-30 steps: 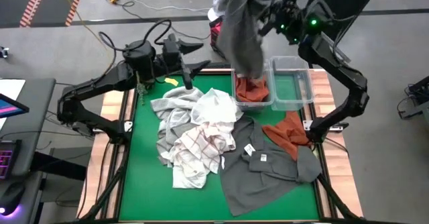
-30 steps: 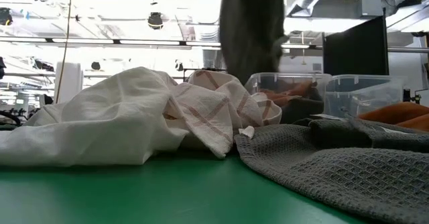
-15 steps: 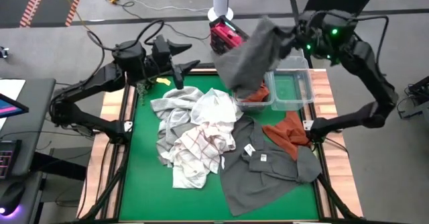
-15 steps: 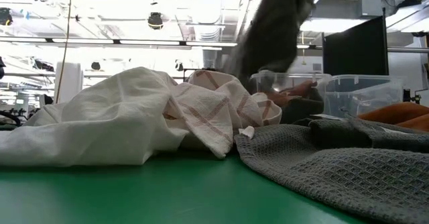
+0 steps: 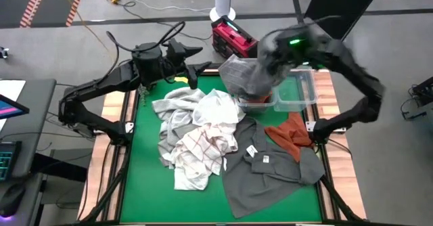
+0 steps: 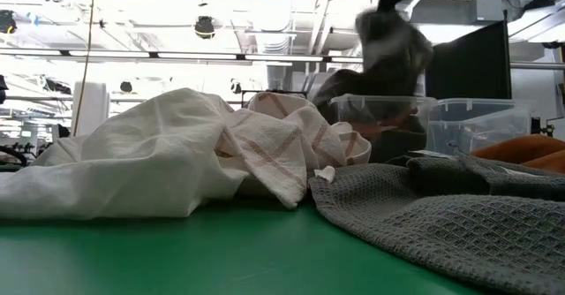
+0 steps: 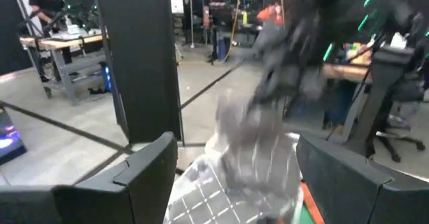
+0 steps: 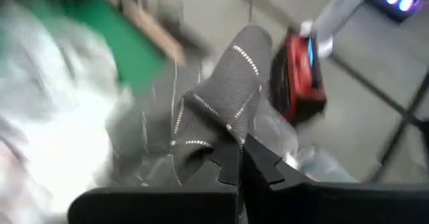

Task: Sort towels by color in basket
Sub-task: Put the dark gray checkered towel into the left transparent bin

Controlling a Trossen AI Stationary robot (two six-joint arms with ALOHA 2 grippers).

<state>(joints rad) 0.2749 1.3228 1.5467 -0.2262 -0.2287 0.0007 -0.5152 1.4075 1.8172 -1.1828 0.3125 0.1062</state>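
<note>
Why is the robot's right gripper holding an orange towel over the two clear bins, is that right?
Not quite. The right gripper is shut on a dark grey towel, not an orange one. The high view shows it over the clear bins; the orange towel lies on the table.

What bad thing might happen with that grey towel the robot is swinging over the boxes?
The right gripper is shut on the dark grey towel, bunched above the clear bin that already holds a rust-orange towel. Dropped there, the colors would mix. The hanging cloth might also drape over the bin's rim, or drag the light bin along.
</note>
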